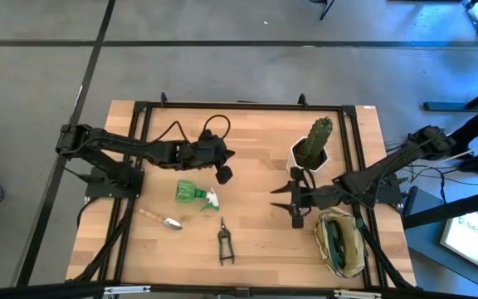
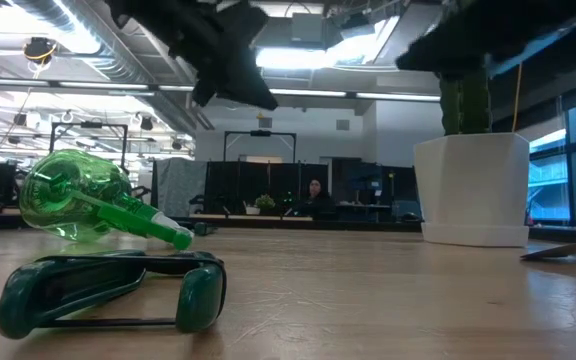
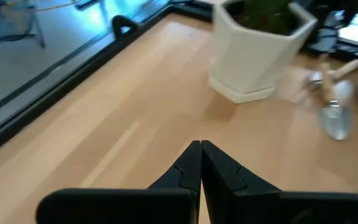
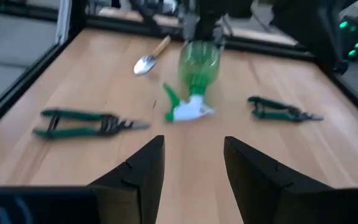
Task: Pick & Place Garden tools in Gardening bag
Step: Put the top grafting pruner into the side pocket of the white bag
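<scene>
Several garden tools lie loose on the table, well apart from the gardening bag [image 1: 340, 241], which sits at the near right corner beside the right arm with dark shapes inside that I cannot make out. The green spray bottle [image 1: 191, 192] lies on its side near the middle, a trowel [image 1: 166, 222] just to its left, and a pair of shears [image 1: 224, 243] nearer the front edge. A second trowel [image 3: 335, 118] rests beside the white cactus pot [image 3: 260, 43].

The right gripper [image 4: 193, 146] hovers above the table between the pot and the bag, its fingers partly apart with nothing between them, facing the bottle and shears. The left gripper [image 3: 201, 144] hangs over the middle, pinched together and empty.

This looks like the reach for another tool. The next move calls for lowering over one piece, jaws set across its handle, then closing
</scene>
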{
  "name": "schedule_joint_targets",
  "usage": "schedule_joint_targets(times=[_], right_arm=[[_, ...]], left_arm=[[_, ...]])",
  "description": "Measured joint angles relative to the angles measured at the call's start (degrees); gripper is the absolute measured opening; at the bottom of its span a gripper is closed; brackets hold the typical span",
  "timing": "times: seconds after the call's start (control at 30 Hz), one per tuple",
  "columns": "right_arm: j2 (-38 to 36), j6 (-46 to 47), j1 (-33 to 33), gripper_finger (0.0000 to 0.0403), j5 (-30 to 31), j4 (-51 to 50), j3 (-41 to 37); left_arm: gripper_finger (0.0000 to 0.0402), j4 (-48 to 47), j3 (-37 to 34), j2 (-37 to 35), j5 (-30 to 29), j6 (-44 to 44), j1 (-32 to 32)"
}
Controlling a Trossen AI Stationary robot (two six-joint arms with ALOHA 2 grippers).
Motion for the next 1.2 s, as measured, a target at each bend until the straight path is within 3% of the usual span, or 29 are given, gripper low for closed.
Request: schedule_joint_targets(times=[0.2, 0.37, 0.53, 0.7, 1.2], right_arm=[[0.0, 0.0, -5.9, 0.0167, -1.6, 5.1, 0.3], [0.1, 1.5, -13.1, 0.0167, -9.2, 4.4, 3.8], [1.2, -0.5, -16.2, 0.0167, -12.0, 2.7, 8.4], [1.3, -1.5, -16.6, 0.0167, -12.1, 1.2, 10.3], [1.3, -0.4, -16.6, 0.0167, -12.2, -2.2, 10.3]], left_arm=[[0.0001, -2.6, -0.3, 0.0, 3.8, 1.1, 2.9], [0.0001, 8.6, -8.8, -0.2, 11.5, -1.2, 7.5], [0.0003, 16.9, -17.3, -0.3, 19.3, -7.1, 13.7], [0.0001, 10.5, -16.7, -0.5, 19.1, -8.6, 18.2], [0.0004, -9.9, -10.4, -0.5, 10.1, -11.7, 17.3]])
